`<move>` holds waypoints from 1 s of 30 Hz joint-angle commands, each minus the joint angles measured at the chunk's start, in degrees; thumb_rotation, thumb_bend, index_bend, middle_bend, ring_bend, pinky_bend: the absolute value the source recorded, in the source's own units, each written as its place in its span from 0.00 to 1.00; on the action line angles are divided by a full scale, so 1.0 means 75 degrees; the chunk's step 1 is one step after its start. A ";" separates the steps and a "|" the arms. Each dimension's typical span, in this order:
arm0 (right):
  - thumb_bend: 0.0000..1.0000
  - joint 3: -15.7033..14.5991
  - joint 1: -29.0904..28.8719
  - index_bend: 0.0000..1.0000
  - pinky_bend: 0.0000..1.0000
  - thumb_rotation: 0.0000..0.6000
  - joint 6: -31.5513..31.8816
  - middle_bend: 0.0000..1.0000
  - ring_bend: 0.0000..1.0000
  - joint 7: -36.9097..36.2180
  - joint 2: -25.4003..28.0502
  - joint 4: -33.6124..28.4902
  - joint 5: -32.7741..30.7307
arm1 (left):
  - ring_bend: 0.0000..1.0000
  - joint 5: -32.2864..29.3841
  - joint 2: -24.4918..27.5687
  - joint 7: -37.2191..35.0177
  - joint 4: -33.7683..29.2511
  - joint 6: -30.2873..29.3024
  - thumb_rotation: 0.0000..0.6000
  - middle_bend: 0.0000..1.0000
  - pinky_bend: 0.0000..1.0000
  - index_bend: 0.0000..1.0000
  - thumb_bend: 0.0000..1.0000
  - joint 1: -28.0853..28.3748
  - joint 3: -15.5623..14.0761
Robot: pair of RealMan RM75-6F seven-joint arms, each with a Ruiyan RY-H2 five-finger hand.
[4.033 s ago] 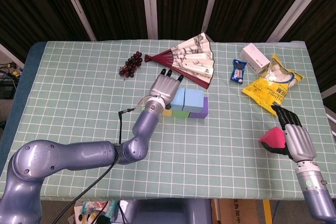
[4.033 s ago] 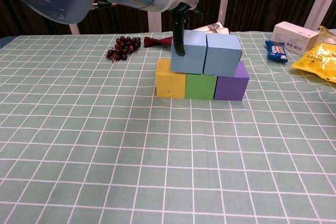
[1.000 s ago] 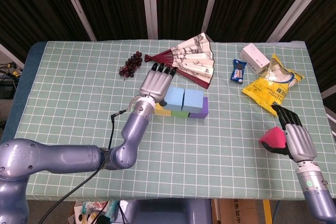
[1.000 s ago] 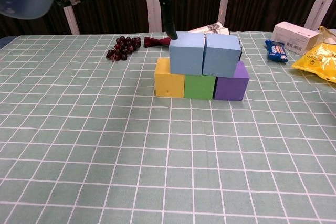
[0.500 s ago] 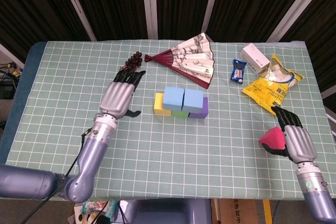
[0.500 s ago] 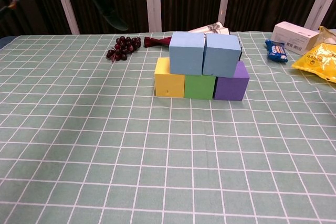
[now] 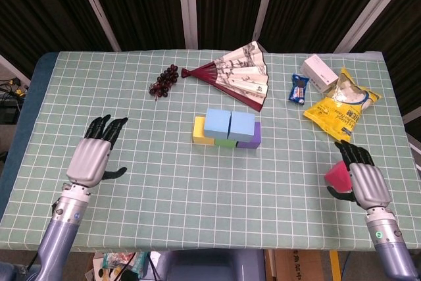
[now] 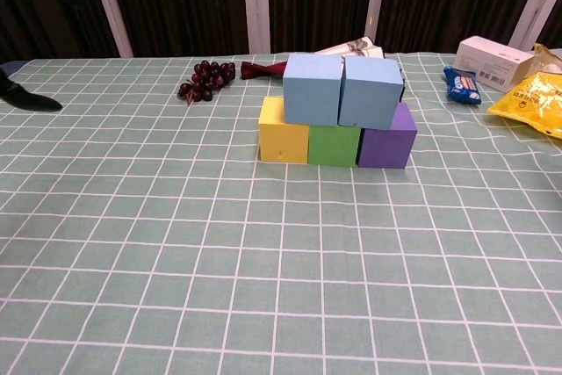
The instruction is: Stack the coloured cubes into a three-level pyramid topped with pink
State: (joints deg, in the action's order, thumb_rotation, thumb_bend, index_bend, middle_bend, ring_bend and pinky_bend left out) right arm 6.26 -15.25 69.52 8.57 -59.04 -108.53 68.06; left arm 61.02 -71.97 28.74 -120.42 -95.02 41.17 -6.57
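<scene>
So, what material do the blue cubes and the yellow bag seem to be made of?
The two blue cubes look like soft foam, perhaps EVA: matte, no shine, with slightly rounded edges. It could also be painted wood; the pictures leave that open. The yellow bag looks like thin plastic film: glossy, crinkled, with bright highlights.

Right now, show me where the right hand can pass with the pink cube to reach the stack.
Bare cloth runs from the right hand, open near the pink cube, across to the purple cube. The front strip and the stretch between stack and left hand are bare too. Crowded: yellow snack bag, white box, blue packet, folding fan, grapes.
</scene>
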 commanded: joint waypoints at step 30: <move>0.23 0.0514 -0.0893 0.00 0.00 1.00 -0.0190 0.00 0.00 0.2311 -0.2182 0.2443 -0.3217 | 0.00 0.1356 0.0539 -0.0617 0.0172 0.0645 1.00 0.10 0.00 0.00 0.12 -0.1452 0.0697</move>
State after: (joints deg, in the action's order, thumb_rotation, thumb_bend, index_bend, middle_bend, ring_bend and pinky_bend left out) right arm 9.82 -21.80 68.01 25.31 -75.40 -90.76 44.74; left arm 71.15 -67.91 24.06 -119.09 -90.34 30.40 -1.47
